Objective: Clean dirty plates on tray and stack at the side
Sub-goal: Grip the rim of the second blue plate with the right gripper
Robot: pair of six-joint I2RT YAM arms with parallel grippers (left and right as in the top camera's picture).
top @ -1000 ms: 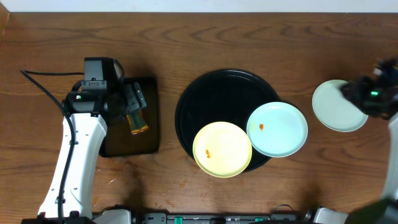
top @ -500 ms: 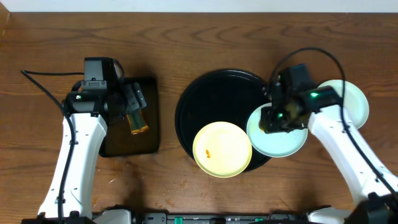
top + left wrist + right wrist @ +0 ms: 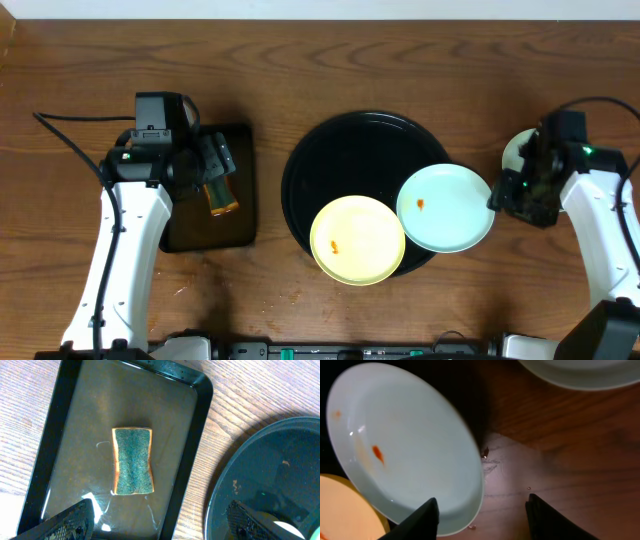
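Figured the main risk for the right gripper (image 3: 482, 510): shoving the stained blue plate (image 3: 405, 445) sideways instead of catching its rim. Saw that plate perched on the right edge of the tray (image 3: 340, 150), overhanging the desk (image 3: 400, 60), so easy to tip with a low finger or to slide into the yellow plate (image 3: 357, 240) lapped over the tray's front edge just beside it. Noticed orange marks on both, so counted neither as clean yet. Also worried about clipping the third plate (image 3: 575, 370), parked on the desk's right side and mostly hidden under the arm in the overhead view.

Found the right jaws parted, with the blue plate's rim between them. Placed the blue plate's rim just beside the finger nearer the tray, close to it, maybe brushing it. Couldn't tell for sure from the wrist view.

Over at the left gripper (image 3: 160, 510), saw the jaws spread wide and holding nothing, hanging above the sponge (image 3: 132, 461) lying in the small rectangular tray (image 3: 202, 420) toward the desk's left side. Guessed at a skidding sponge on that wet, shiny bottom during any pinch.
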